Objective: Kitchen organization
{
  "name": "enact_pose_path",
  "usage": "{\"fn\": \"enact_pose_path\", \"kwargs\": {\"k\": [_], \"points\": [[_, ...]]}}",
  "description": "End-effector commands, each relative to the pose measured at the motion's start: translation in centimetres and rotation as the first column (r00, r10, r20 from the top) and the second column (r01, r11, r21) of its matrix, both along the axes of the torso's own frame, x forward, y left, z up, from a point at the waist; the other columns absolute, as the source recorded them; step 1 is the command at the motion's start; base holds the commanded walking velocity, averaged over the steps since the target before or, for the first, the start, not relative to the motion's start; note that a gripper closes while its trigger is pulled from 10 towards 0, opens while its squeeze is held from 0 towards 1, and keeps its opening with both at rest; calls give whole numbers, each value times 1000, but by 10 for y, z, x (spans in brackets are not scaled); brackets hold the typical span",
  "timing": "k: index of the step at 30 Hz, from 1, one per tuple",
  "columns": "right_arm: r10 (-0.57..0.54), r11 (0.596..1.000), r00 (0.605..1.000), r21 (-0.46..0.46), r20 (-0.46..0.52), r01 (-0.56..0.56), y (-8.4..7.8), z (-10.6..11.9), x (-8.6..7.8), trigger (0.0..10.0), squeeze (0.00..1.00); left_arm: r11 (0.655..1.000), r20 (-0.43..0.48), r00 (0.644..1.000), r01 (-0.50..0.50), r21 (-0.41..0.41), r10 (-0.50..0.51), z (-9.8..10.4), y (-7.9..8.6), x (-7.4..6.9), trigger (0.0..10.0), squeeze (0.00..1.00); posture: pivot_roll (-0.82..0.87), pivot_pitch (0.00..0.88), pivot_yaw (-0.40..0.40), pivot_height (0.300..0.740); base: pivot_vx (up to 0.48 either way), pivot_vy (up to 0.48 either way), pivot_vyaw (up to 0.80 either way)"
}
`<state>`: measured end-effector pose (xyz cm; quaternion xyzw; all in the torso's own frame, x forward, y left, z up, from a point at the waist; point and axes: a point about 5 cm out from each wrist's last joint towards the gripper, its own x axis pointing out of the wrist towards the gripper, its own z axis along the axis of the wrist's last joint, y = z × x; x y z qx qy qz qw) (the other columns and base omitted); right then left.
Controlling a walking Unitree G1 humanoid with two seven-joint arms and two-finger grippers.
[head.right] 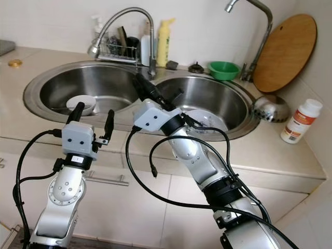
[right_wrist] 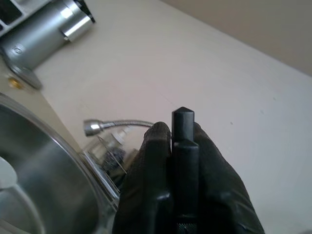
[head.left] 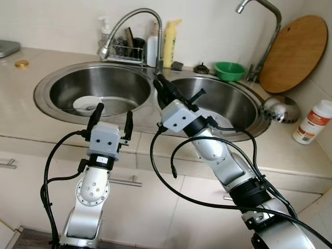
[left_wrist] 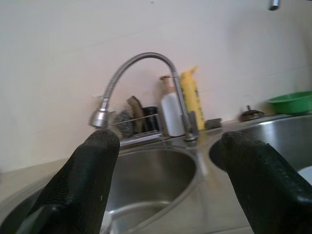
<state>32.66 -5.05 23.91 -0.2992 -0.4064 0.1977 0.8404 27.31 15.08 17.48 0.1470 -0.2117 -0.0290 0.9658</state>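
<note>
The right gripper (head.left: pixel 162 85) was raised over the strip of steel between the two sink bowls, its fingers pressed together and tilted up toward the wall; whether they held anything could not be made out. The left gripper (head.left: pixel 111 116) hovered in front of the sink's near edge, fingers (left_wrist: pixel 83 180) spread apart with nothing between them, pointing toward the left bowl (head.left: pixel 119 85); a white dish (head.left: pixel 85 104) lay at the bottom of that bowl. The right bowl (head.left: pixel 228 98) sat just beside it, and something pale lay in it, mostly hidden behind the right arm. A bendy steel tap (head.left: pixel 129 23) arched over the divide from the back rim; behind it stood a wire rack (head.left: pixel 124 52) of scrubbing things, a white bottle (head.left: pixel 152 49) and a yellow bottle (head.left: pixel 170 36), side by side. Further right along the back rim were a small green bowl (head.left: pixel 230 70) and a second tap (head.left: pixel 264 31); a round wooden board (head.left: pixel 293 52) leaned against the wall beyond it. A steel colander (head.left: pixel 280 109) rested on the counter (head.left: pixel 31 109) just past the right bowl, and a white jar with a red label (head.left: pixel 313 122) stood near it by the wall. A small gold lid (head.left: pixel 21 64) lay on the counter well to the left of the sink.
</note>
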Motion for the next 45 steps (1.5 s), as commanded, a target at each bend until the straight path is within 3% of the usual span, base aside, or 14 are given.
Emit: {"fn": "enact_pose_path", "kwargs": {"k": [1,13,32,38,44,45], "points": [[-8,1000,1000,22,-11,9,-4,-1,1,10000,0,1000,2,1000,4,5,-4,1,1,0,10000,0,105,0,-64,740,0,480,0],[-27,998,1000,63,2,27,-11,3,3,10000,0,999,25,999,28,16,-28,4,-2,-2,10000,0,104,0,-62,740,0,80,0],[-39,991,998,126,-57,46,-11,3,15,10000,0,999,34,999,33,-6,-32,4,-2,-3,10000,0,120,0,-68,740,392,0,0],[-56,980,985,180,-162,86,-15,-1,26,10000,0,999,35,999,42,-10,-41,4,-4,-3,10000,0,121,0,-67,740,0,0,0],[-136,966,930,163,-341,201,-21,-16,45,10000,0,999,24,999,48,-9,-47,3,-6,-4,10000,0,127,0,-70,740,0,0,0],[-164,961,900,141,-404,239,-23,-24,50,10000,0,999,23,999,48,-8,-48,3,-6,-4,10000,0,127,0,-70,740,0,0,0]]}}
